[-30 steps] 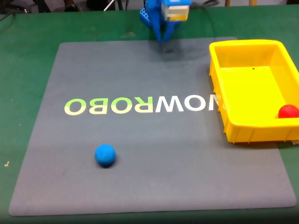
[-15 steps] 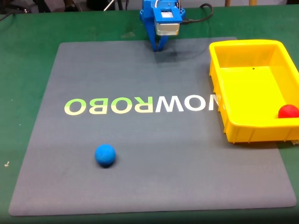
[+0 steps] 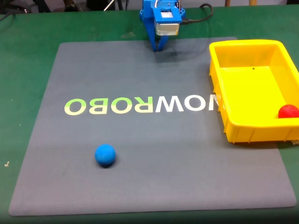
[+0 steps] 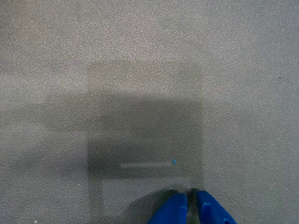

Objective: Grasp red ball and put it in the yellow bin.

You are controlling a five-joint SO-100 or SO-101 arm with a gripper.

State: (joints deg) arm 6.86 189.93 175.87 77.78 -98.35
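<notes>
Two views on my end: fixed view has the red ball [image 3: 288,111] lying in the yellow bin [image 3: 247,128] at its near right corner, blue ball [image 3: 105,155] on the grey mat [image 3: 140,140]. Wrist view gives me the gripper [image 4: 191,196] over bare mat, tips looking nearly together, holding nothing. Ball sits well apart from the gripper [image 3: 159,46], off to the right
</notes>
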